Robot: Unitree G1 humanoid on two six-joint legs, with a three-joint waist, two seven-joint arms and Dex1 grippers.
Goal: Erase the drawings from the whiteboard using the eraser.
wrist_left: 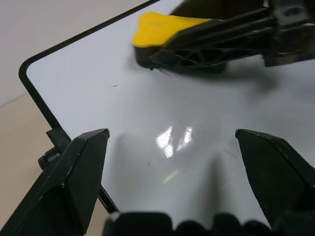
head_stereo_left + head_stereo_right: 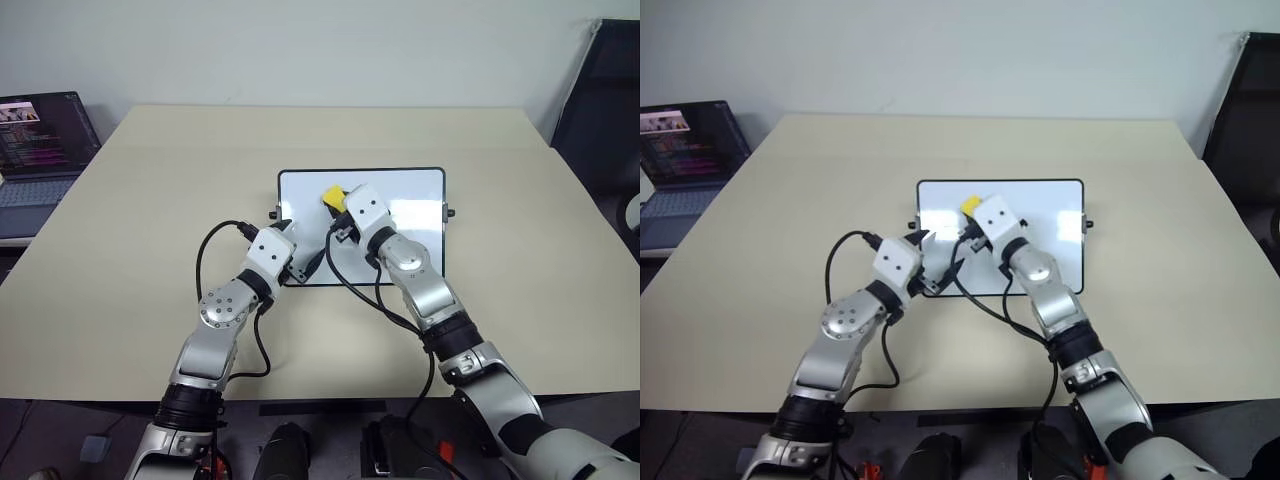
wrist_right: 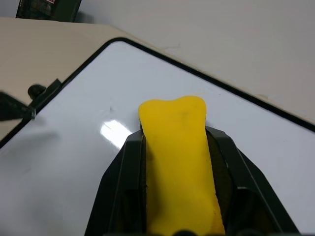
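Observation:
The whiteboard [image 2: 412, 195] lies flat in the middle of the table, its black frame and side knob [image 1: 47, 158] in sight. My right gripper [image 3: 174, 142] is shut on the yellow eraser [image 2: 332, 196], which is held low over the board's far left part. A short blue stroke of the drawings [image 1: 165, 73] peeks out under the eraser's dark underside. The rest of the board's visible surface looks white with glare spots. My left gripper [image 1: 171, 135] is open and holds nothing, over the board's near left corner, one finger [image 2: 285, 225] close to the left knob.
The beige table [image 2: 150, 200] has wide free room all around the board. An open laptop [image 2: 40, 150] stands off the table's left side. A dark panel [image 2: 600, 100] stands at the far right. Black cables [image 2: 345, 280] loop from both wrists, the right one's over the board's near edge.

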